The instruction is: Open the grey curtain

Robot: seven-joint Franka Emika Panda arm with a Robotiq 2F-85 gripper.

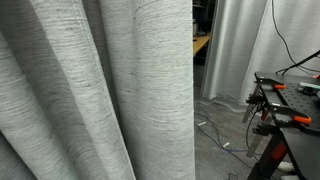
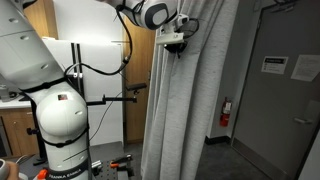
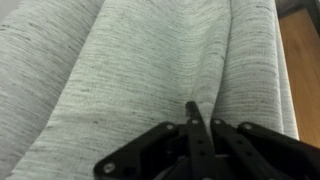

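The grey curtain [image 1: 100, 90] is a huge heathered drape with broad vertical folds that fills most of an exterior view. It hangs next to the arm in an exterior view [image 2: 200, 100] and fills the wrist view [image 3: 120, 70]. My gripper [image 2: 175, 42] is high up at the curtain's left edge. In the wrist view its fingers [image 3: 195, 108] are together against the fabric, and a fold runs up from their tips. The gripper appears shut on that fold.
The white robot base [image 2: 60, 120] stands left of the curtain. A grey door [image 2: 285, 90] and a fire extinguisher [image 2: 226, 112] are behind it. Whiter drapes [image 1: 240, 50], a black workbench with clamps [image 1: 290, 110] and floor cables [image 1: 215, 130] lie to the curtain's right.
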